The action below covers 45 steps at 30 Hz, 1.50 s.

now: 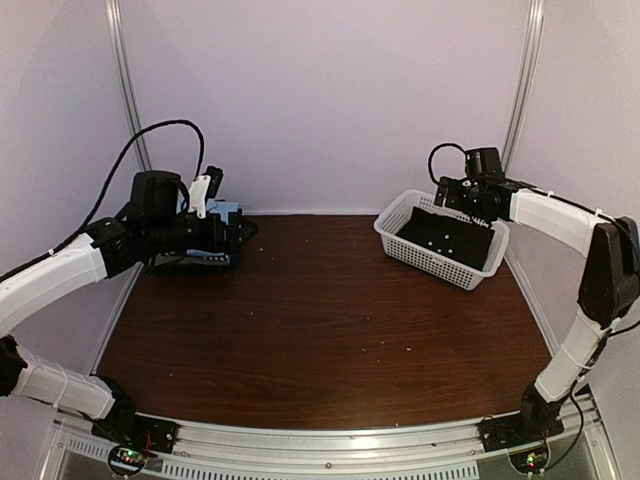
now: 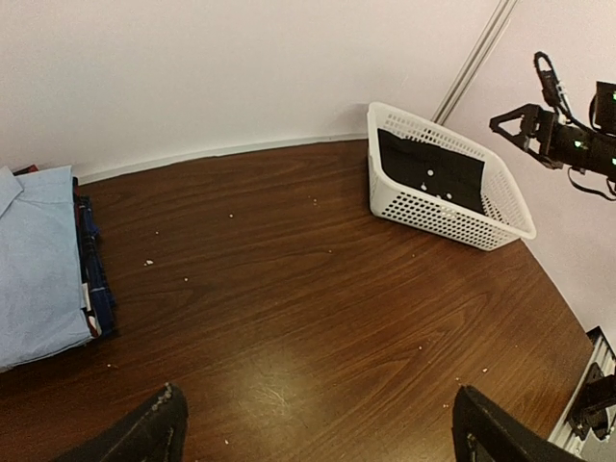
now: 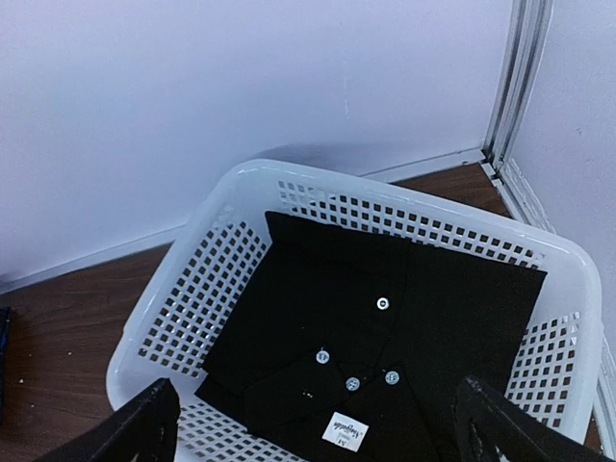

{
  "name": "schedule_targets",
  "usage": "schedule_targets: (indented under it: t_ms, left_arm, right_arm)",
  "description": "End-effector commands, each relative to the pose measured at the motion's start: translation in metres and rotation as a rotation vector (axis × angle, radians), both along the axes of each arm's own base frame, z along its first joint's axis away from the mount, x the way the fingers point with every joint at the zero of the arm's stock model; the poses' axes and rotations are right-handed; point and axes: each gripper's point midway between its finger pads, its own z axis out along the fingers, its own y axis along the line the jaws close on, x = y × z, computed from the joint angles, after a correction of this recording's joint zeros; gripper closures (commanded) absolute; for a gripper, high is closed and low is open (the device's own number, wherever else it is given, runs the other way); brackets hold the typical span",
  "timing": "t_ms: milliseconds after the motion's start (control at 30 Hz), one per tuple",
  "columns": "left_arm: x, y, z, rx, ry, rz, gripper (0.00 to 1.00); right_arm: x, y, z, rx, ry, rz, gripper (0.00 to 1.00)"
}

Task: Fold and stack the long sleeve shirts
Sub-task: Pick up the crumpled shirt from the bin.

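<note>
Near rail: the metal rail (image 1: 330,440) ran along the 6 o'clock edge in the top view, carrying both arm bases.
Table: the brown wooden table (image 1: 320,330) had no garment spread on its middle, only small pale specks.
Left gripper: the left gripper (image 2: 318,438) hovered above the table near the stack at about 10 o'clock; its fingers stood wide apart with nothing between them.
Folded stack: the light blue collared shirt (image 2: 34,260) lay folded on top, at the table's far-left corner by the wall.
Under it: dark-and-blue folded shirts (image 2: 94,279) showed as edges beneath the light blue one; how many there were could not be told.
Right gripper: the right gripper (image 3: 322,433) hung over the basket at about 2 o'clock, jaws spread fully and holding nothing.
Basket: the white mesh basket (image 3: 226,279) sat at the far-right corner, close to the wall.
Black shirt: the black shirt (image 3: 385,318) lay inside the basket, roughly flat, with white buttons and a neck label showing.
Done: several shirts appeared folded and stacked.
Left: the black shirt, seemingly the last, had yet to be lifted out, folded on the table and placed on the stack.
Next call: a grasp inside the basket by the right arm looked most likely.
</note>
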Motion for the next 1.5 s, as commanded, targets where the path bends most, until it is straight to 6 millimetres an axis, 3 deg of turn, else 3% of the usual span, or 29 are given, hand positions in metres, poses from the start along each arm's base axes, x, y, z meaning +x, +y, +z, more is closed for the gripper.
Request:
schedule_targets:
  t_ms: [0,200,433,667,833,900,1167,1233,1333,1467]
  left_arm:
    - [0.000,-0.003,0.015,-0.018,-0.027,-0.027,0.02]
    - [-0.003,-0.008,0.016,-0.028,-0.018,-0.057,0.02]
    - [-0.003,-0.010,0.016,-0.033,-0.016,-0.070,0.02]
    - [-0.004,-0.011,0.014,-0.038,-0.007,-0.074,0.02]
    - [-0.004,-0.011,0.012,-0.046,-0.001,-0.071,0.02]
    - [-0.004,-0.012,0.012,-0.050,0.001,-0.070,0.02]
    - [-0.003,-0.013,0.010,-0.048,0.009,-0.068,0.02]
    - [-0.002,-0.013,0.009,-0.048,0.010,-0.066,0.02]
    - [-0.002,-0.013,0.008,-0.049,0.012,-0.066,0.02]
    - [0.000,-0.013,0.006,-0.047,0.014,-0.063,0.02]
  right_arm:
    - [0.019,-0.016,-0.048,-0.051,0.156,-0.022,0.00]
    - [0.044,-0.034,-0.116,-0.065,0.307,-0.054,0.00]
    - [0.055,-0.034,-0.184,-0.074,0.454,-0.040,0.00]
    - [0.051,-0.036,-0.232,-0.094,0.557,-0.047,0.01]
    - [0.050,-0.041,-0.254,-0.110,0.604,-0.053,0.14]
    - [0.052,-0.045,-0.257,-0.102,0.612,-0.056,0.24]
    - [0.061,-0.050,-0.243,-0.079,0.585,-0.063,0.94]
    - [0.065,-0.049,-0.232,-0.074,0.564,-0.058,1.00]
    - [0.072,-0.046,-0.206,-0.058,0.510,-0.051,1.00]
    - [0.082,-0.042,-0.156,-0.035,0.407,-0.042,1.00]
